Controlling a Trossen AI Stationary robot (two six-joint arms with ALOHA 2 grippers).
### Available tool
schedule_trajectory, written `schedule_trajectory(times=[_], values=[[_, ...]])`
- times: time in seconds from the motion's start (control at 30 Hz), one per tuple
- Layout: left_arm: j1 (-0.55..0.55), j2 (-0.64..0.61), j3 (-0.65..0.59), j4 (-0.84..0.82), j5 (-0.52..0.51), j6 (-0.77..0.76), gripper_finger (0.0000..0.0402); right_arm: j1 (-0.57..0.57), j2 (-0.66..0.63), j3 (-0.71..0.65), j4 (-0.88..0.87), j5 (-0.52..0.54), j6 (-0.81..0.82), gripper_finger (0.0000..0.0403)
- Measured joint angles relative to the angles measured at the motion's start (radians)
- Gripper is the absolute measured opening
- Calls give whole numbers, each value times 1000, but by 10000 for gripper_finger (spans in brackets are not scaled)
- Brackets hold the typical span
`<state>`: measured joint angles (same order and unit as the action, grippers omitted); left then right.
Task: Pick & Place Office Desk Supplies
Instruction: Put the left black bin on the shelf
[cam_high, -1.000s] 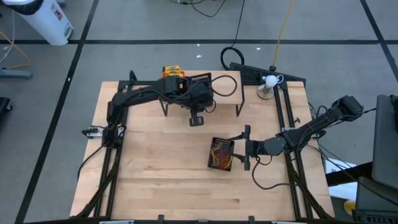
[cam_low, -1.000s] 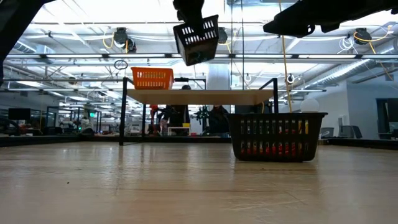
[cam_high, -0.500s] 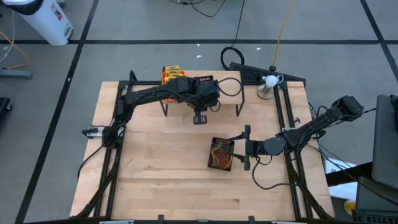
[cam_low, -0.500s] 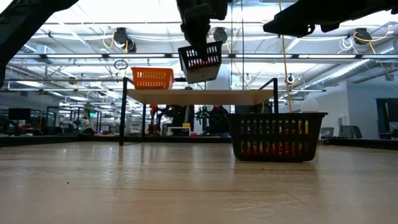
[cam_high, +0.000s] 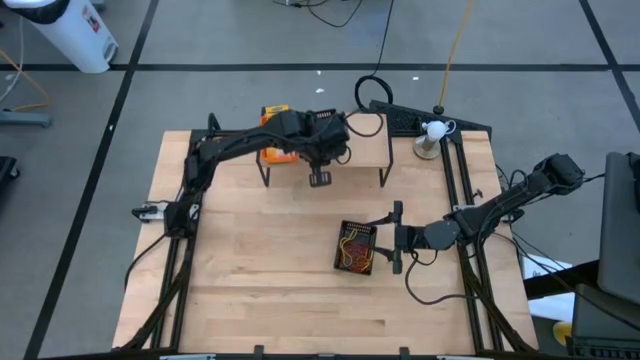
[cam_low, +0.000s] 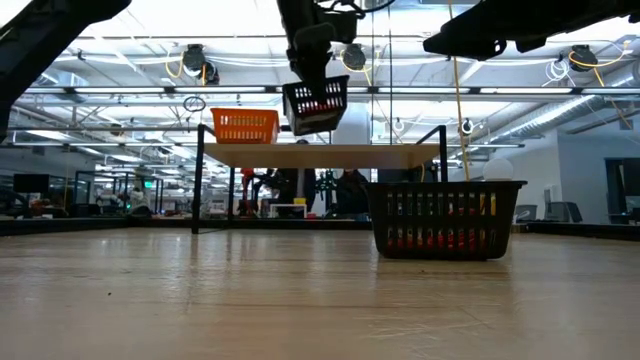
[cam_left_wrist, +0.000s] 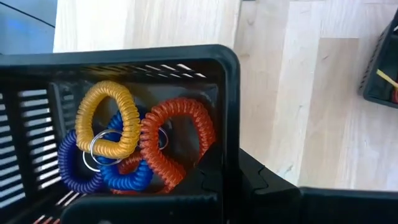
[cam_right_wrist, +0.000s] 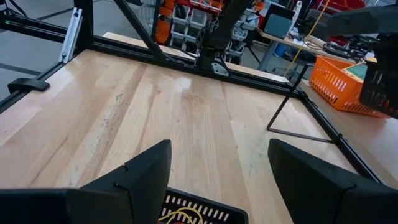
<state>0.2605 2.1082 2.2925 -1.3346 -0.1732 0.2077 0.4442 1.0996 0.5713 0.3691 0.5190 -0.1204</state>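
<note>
The table (cam_high: 270, 290) carries a light wooden shelf (cam_low: 322, 154) at its far side, and the biggest change is above it: over the last second the left arm has carried a small black bin (cam_low: 315, 104) from near the shelf's front edge back and down so that it now hangs over the shelf's top, just beside the orange bin (cam_low: 245, 125) already standing there. That reads as the placing step nearly reached; what seems left is lowering and letting go. The left arm stretches across from its base toward the shelf, and the left gripper (cam_high: 322, 150) is clamped on the black bin's rim, the bin hanging a little tilted. Inside it lie coiled loops (cam_left_wrist: 134, 146) in yellow, blue and red-orange. The right arm waits at the table's right side, bent inward, its right gripper (cam_right_wrist: 214, 171) partly open well above the second black bin (cam_high: 356, 247), which stands on the table with red and yellow items in it.
</note>
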Motion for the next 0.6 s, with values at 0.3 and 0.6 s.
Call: schedule_trajectory(times=[0.3, 0.6], values=[[26, 0, 0, 0, 23, -1, 0, 0, 0, 0, 0, 0, 0, 258], [47, 0, 0, 3, 35, -2, 0, 0, 0, 0, -1, 0, 0, 258]])
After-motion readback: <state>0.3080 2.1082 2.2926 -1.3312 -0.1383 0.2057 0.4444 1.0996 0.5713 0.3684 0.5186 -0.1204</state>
